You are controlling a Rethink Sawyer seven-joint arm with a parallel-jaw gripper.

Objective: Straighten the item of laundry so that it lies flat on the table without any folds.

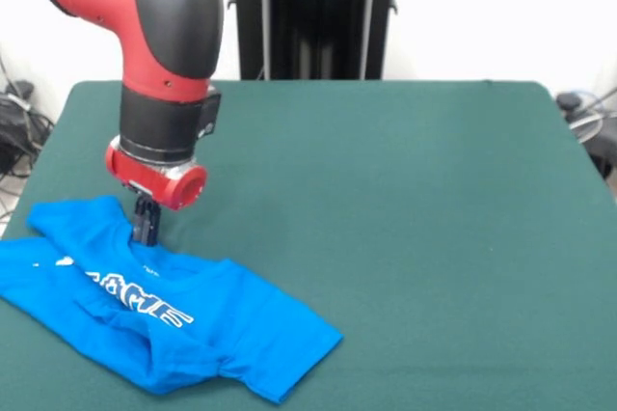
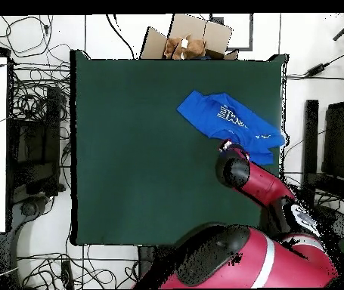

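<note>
The bright blue T-shirt (image 1: 193, 319) with white lettering lies rumpled at the near left of the dark green table (image 1: 405, 199), with folds across its middle and lower hem. My gripper (image 1: 145, 228) points straight down at the shirt's far edge. Its black fingers stand close together, on the fabric there. In the overhead view the T-shirt (image 2: 227, 117) lies near the table's (image 2: 144, 151) right edge, and the red arm (image 2: 243, 174) covers the gripper and the shirt's nearest part.
An open cardboard box (image 2: 190, 41) stands just past the table's top edge in the overhead view. Cables and dark equipment (image 2: 31, 151) lie on the floor left of the table. The black pedestal (image 1: 313, 11) stands behind the table's far side.
</note>
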